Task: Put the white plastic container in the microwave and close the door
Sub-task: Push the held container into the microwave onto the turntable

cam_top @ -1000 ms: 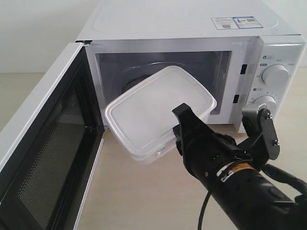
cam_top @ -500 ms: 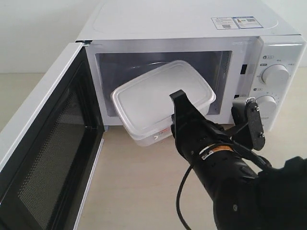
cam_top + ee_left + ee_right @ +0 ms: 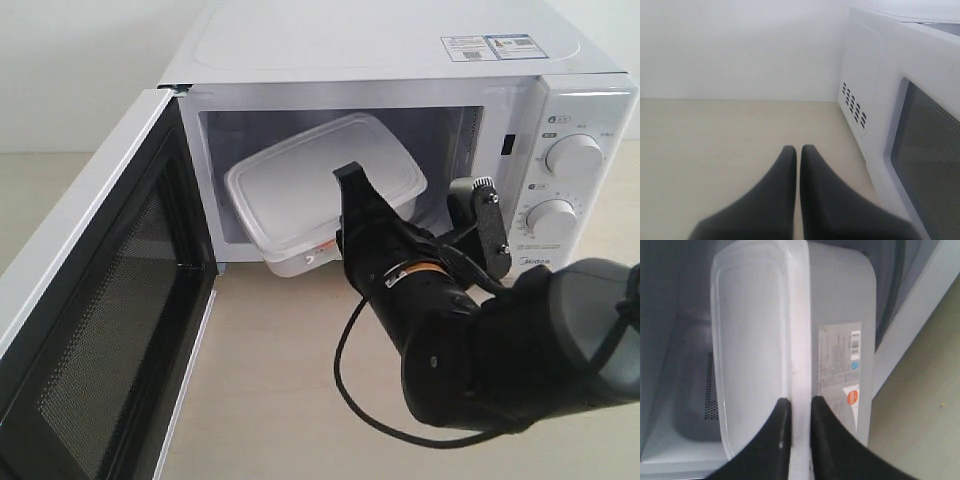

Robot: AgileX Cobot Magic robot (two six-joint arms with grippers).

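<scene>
Half done: my right jaws clamp the container point(image 3: 300, 190) by its rim, partway inside the microwave point(image 3: 380, 50); the door point(image 3: 100, 330) at nine o'clock gapes open; left jaws together.

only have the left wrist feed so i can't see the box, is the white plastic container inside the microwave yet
Observer: Partly. The translucent white rectangular plastic container sits tilted in the mouth of the white boxy microwave, with its near end at the front sill.
Operator: whats holding it
Observer: The right claw, shut on the container's rim at that near end.
Operator: door in the way?
Observer: No. The white door with the black mesh inner face stands wide open, clear of the container.
</scene>
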